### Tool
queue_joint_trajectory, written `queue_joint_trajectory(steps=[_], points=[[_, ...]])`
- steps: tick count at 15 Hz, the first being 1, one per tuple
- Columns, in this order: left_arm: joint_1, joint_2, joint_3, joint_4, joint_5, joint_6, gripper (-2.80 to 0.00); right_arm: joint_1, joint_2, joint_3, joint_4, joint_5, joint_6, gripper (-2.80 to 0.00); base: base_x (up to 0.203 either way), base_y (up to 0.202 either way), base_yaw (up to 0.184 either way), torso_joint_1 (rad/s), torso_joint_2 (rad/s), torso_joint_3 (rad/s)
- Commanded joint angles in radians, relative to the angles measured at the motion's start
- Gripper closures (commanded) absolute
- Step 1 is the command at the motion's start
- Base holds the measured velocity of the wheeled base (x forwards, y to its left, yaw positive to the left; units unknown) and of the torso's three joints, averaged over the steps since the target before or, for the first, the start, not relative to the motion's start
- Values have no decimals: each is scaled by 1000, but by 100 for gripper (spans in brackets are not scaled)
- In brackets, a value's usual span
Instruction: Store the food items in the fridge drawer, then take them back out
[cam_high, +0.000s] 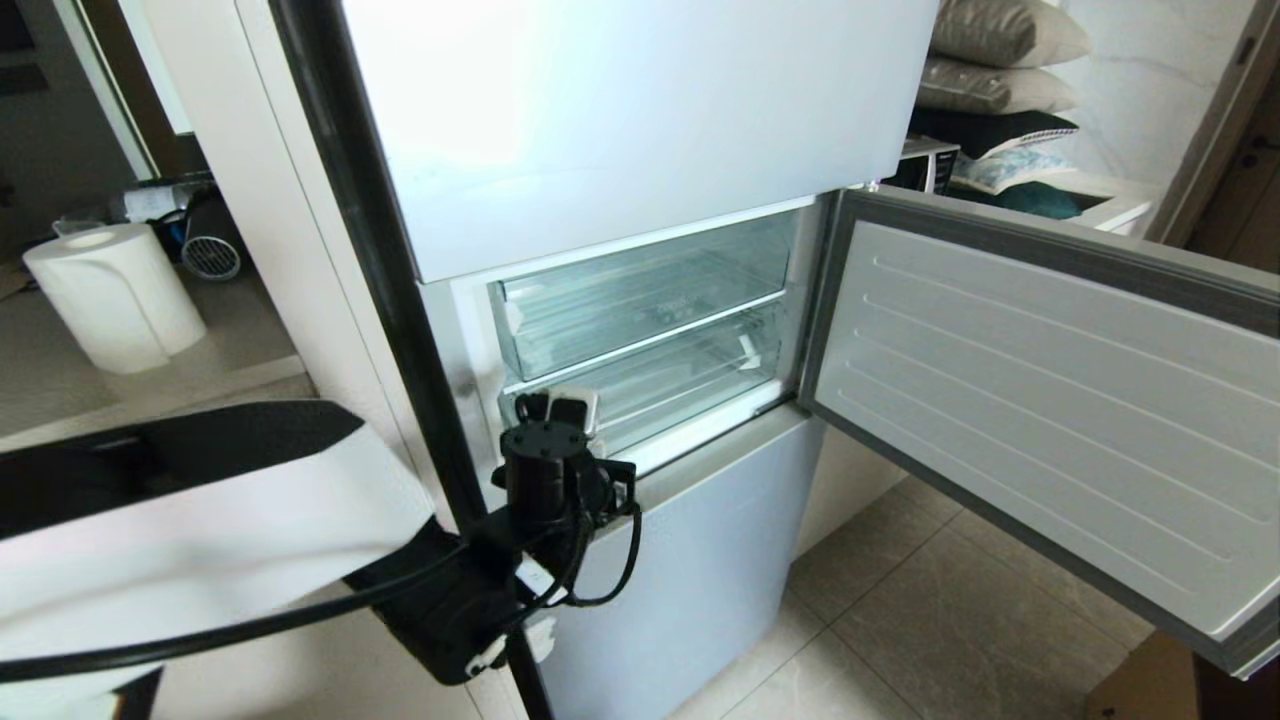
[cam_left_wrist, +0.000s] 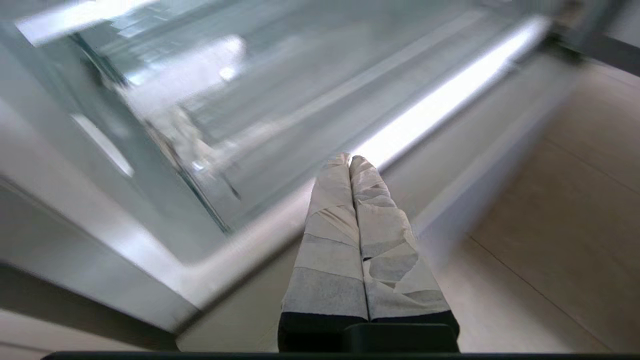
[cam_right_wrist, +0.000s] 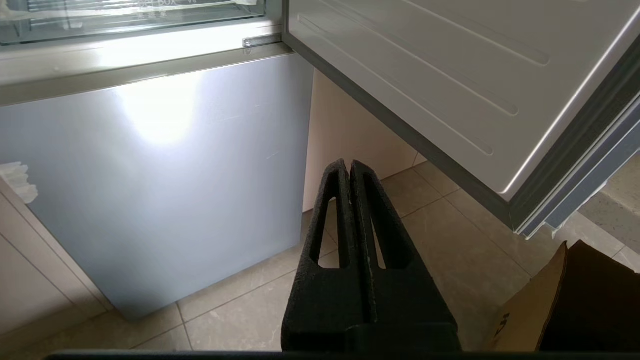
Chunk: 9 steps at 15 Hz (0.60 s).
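Note:
The pale blue fridge (cam_high: 620, 120) has its middle door (cam_high: 1040, 400) swung wide open to the right. Inside are a shallow clear drawer (cam_high: 640, 290) and, below it, the deeper clear fridge drawer (cam_high: 690, 375), both pushed in. My left gripper (cam_high: 565, 405) is shut with nothing in it. Its taped fingertips (cam_left_wrist: 345, 165) sit at the lower left corner of the fridge drawer (cam_left_wrist: 280, 115), just over the white sill. My right gripper (cam_right_wrist: 348, 164) hangs low before the bottom door panel (cam_right_wrist: 160, 175), shut and empty. No food items are in view.
The open door (cam_right_wrist: 450, 85) juts out over the tiled floor on the right. A cardboard box (cam_right_wrist: 575, 300) stands on the floor beneath its outer edge. A paper towel roll (cam_high: 115, 295) sits on a counter at the left. Pillows (cam_high: 1000, 60) are stacked behind the fridge.

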Motion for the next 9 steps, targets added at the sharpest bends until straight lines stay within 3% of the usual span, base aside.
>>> queue_joint_trajectory(steps=[1, 9], points=[[4, 105, -112, -2, 74, 22, 0, 1, -1, 0, 0, 1, -1, 0, 0, 0, 0, 0, 0, 0], [63, 242, -283, 28, 93, 57, 0, 1, -1, 0, 0, 1, -1, 0, 0, 0, 0, 0, 0, 0]])
